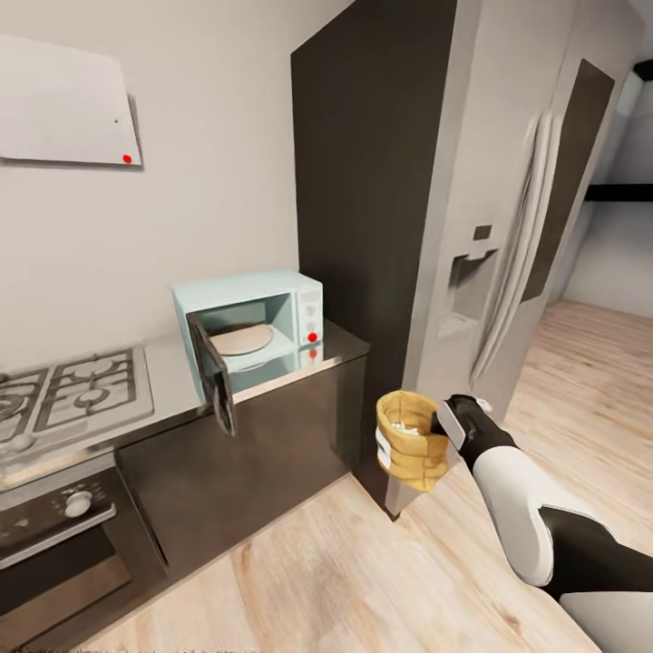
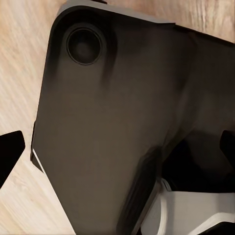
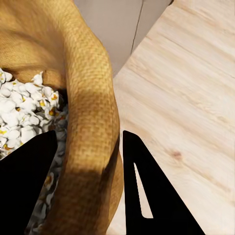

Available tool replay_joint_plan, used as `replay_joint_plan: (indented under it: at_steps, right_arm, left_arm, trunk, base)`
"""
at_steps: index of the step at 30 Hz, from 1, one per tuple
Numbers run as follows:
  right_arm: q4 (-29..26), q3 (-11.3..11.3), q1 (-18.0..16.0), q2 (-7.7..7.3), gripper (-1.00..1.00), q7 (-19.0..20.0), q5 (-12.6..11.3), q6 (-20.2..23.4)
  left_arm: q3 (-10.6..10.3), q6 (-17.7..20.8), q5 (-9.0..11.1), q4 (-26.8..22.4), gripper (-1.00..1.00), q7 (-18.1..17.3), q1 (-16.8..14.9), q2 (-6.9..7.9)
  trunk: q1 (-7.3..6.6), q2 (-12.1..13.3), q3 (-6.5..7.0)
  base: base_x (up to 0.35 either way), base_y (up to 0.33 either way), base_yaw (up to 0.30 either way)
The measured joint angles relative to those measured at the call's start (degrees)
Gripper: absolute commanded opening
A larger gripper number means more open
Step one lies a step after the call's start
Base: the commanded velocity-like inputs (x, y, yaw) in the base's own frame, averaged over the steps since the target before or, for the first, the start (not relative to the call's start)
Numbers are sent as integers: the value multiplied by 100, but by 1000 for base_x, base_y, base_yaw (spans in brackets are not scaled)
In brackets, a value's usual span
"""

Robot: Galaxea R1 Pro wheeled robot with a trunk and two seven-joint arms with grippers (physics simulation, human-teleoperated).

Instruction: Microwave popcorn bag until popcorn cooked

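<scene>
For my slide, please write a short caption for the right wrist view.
Right gripper pinching the rim of the popcorn bag, popcorn inside, above wooden floor.

Popcorn bag (image 1: 413, 444) is golden-tan with a woven burlap texture; the popcorn (image 3: 22, 110) is white with yellow flecks. Microwave (image 1: 258, 317) is pale mint-blue with a dark door and red indicator dot; the bench (image 1: 172, 372) is grey brushed steel over dark cabinets. Floor (image 1: 363, 580) is light woodgrain, fingers (image 3: 152, 196) black.

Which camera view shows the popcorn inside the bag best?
The right wrist view: the popcorn shows as distinct white pieces inside the popcorn bag. The head view gives only small pale specks at the bag's mouth, held by the right gripper.
</scene>
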Motion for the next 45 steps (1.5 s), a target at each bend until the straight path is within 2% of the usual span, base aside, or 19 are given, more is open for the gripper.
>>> replay_joint_plan:
  at_steps: [33, 45]
  right_arm:
    - [5, 3, 0, 14, -100, 1, 6, 7]
    - [4, -5, 1, -10, -100, -1, 6, -28]
  left_arm:
    - [0, -3, 0, 0, 100, 0, 0, -9]
    - [1, -3, 0, 0, 100, 0, 0, -15]
  trunk:
    - [0, 0, 0]
    - [0, 0, 0]
  base:
    - [0, 0, 263]
    - [0, 0, 28]
